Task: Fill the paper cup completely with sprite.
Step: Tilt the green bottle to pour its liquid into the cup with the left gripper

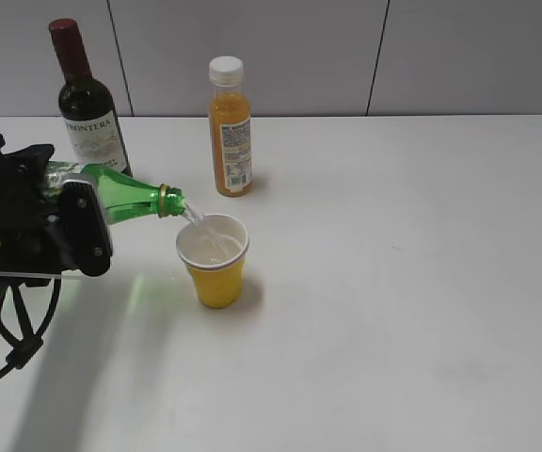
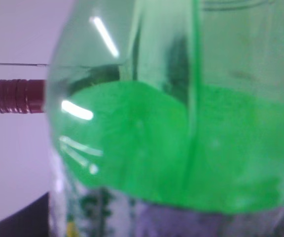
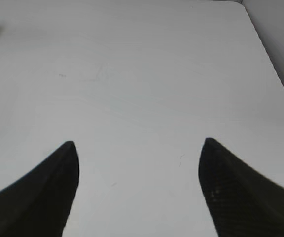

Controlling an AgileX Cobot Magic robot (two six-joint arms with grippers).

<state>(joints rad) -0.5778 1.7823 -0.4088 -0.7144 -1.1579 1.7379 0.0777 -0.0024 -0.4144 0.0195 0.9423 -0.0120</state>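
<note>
The yellow paper cup (image 1: pixel 216 268) stands on the white table. My left gripper (image 1: pixel 64 221) is shut on the green sprite bottle (image 1: pixel 130 196) and holds it tipped almost flat, mouth over the cup's left rim. A clear stream runs from the mouth into the cup, which holds liquid. In the left wrist view the green bottle (image 2: pixel 181 148) fills the frame and hides the jaws. My right gripper (image 3: pixel 138 143) is open and empty over bare table; it is out of the exterior view.
A dark wine bottle (image 1: pixel 87 108) with a red cap (image 2: pixel 18 96) stands at the back left. An orange juice bottle (image 1: pixel 230 127) stands behind the cup. The table edge (image 3: pixel 265 49) runs along the right of the right wrist view.
</note>
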